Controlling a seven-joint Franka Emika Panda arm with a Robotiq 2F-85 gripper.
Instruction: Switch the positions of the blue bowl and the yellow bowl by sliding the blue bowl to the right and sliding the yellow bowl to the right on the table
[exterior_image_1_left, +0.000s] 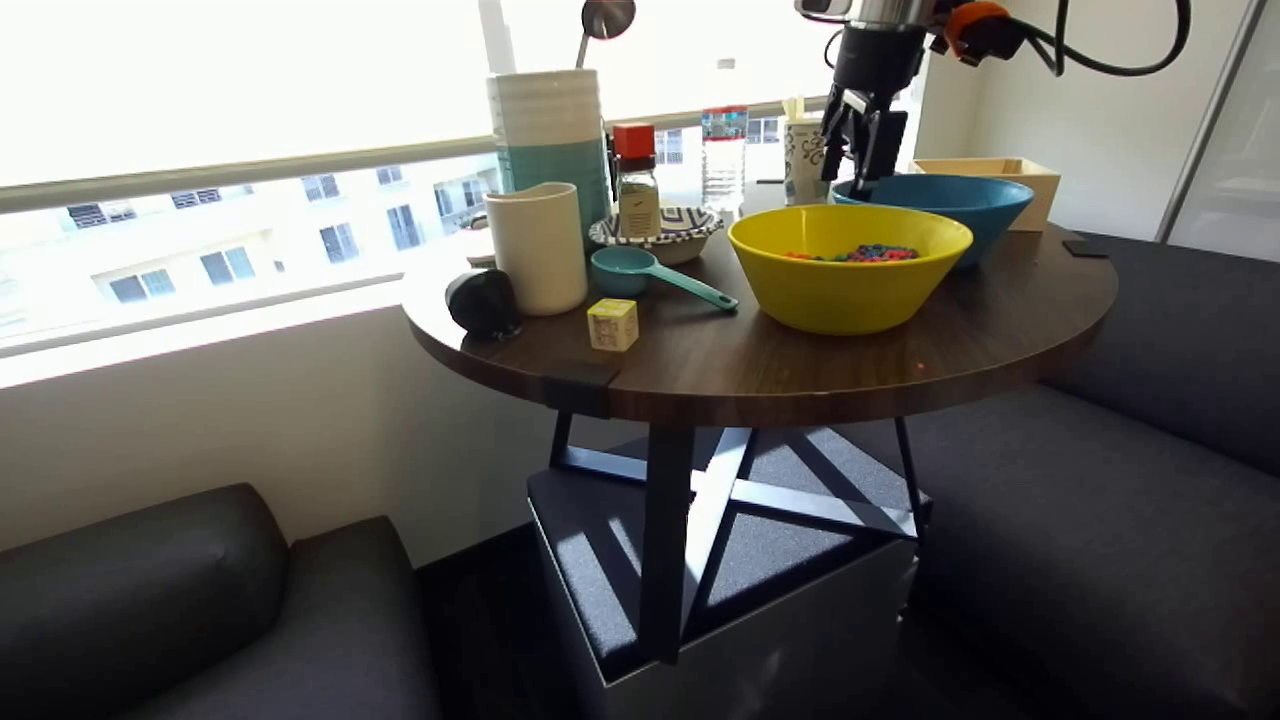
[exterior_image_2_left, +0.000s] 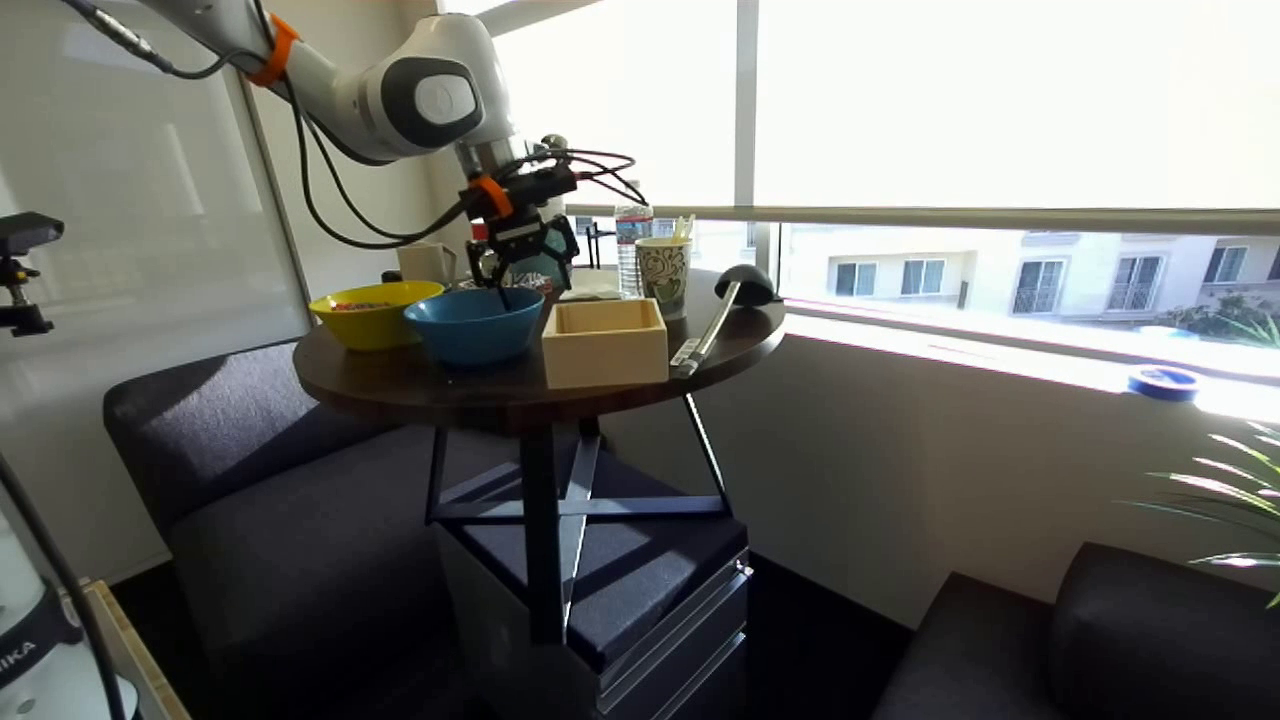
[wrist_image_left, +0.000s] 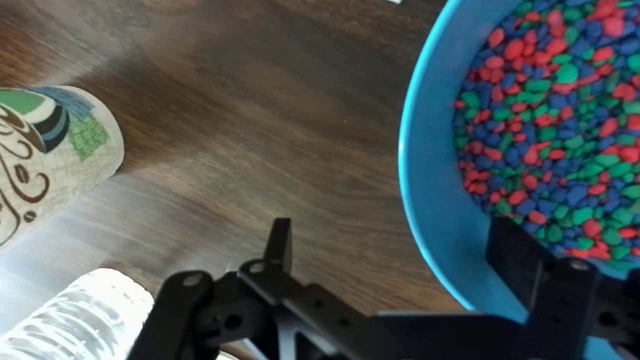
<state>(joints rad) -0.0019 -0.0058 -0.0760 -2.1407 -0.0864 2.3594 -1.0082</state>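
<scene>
The blue bowl (exterior_image_1_left: 1000, 215), holding red, green and blue pebbles, stands on the round dark brown table (exterior_image_1_left: 760, 365). It also shows in an exterior view (exterior_image_2_left: 475, 338) and at the right of the wrist view (wrist_image_left: 435, 220). The yellow bowl (exterior_image_1_left: 840, 295) stands close beside it, with similar pebbles inside; it also shows in an exterior view (exterior_image_2_left: 372, 330) but not in the wrist view. My gripper (wrist_image_left: 392, 242) is open and straddles the blue bowl's rim. One finger is over the bowl's inside, the other outside it. The gripper (exterior_image_1_left: 850, 175) holds nothing.
A wooden box (exterior_image_2_left: 605, 355) stands beside the blue bowl, with a ladle (exterior_image_2_left: 715, 325) past it. A patterned paper cup (wrist_image_left: 55, 155) and water bottle (wrist_image_left: 80, 317) stand on the outer finger's side. A white mug (exterior_image_1_left: 540, 250), teal scoop (exterior_image_1_left: 625, 272) and small tan box (exterior_image_1_left: 613, 325) are near the yellow bowl.
</scene>
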